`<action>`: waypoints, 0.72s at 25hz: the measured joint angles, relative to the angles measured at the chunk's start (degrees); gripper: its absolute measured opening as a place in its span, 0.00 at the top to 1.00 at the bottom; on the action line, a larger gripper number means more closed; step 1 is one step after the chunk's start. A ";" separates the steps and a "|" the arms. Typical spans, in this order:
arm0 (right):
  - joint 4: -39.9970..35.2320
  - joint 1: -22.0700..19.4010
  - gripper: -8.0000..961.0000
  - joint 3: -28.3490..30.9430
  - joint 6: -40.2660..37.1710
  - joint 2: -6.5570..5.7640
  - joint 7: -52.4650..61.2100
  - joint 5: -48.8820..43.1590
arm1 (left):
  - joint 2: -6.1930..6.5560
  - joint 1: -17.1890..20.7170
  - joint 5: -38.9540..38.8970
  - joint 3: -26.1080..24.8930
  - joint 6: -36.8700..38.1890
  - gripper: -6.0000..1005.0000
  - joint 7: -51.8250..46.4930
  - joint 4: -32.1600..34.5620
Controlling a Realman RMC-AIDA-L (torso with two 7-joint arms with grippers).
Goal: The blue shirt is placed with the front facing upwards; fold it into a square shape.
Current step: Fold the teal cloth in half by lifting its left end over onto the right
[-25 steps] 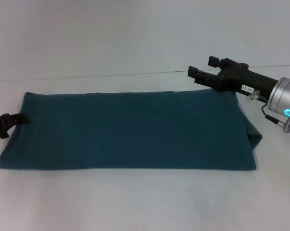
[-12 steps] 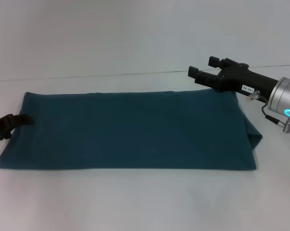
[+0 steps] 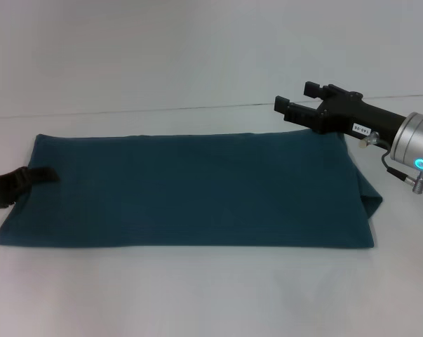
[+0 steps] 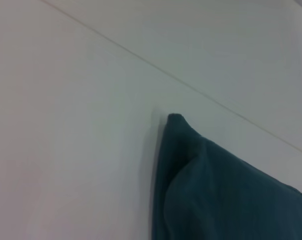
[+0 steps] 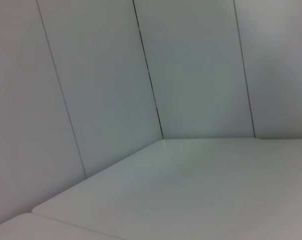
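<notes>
The soft blue shirt [image 3: 186,189] lies flat as a long rectangle on my smooth white desk [image 3: 211,295]; my left end effector [image 3: 36,175] slid further onto it, right end effector [image 3: 293,102] wide

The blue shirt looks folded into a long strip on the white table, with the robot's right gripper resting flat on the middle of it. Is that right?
Not quite. The blue shirt does lie as a long strip on the white table, but the head view shows the right gripper open and raised over the shirt's far right corner, not resting on its middle. The left gripper is at the shirt's left edge.
</notes>
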 joint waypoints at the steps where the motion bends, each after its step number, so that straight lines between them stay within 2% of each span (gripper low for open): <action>1: 0.00 0.00 0.08 0.00 0.00 0.00 0.03 0.01 | 0.01 -0.03 0.00 -0.01 0.00 0.13 0.00 0.14; 10: 0.00 -0.13 0.08 0.00 -0.53 0.00 0.13 0.02 | 0.01 0.00 -0.48 -0.41 0.16 0.13 -0.01 -0.06; 18: 0.00 -0.18 0.08 0.01 -0.69 0.00 0.20 0.02 | 0.18 -0.04 -0.59 -0.57 0.69 0.18 -0.17 0.00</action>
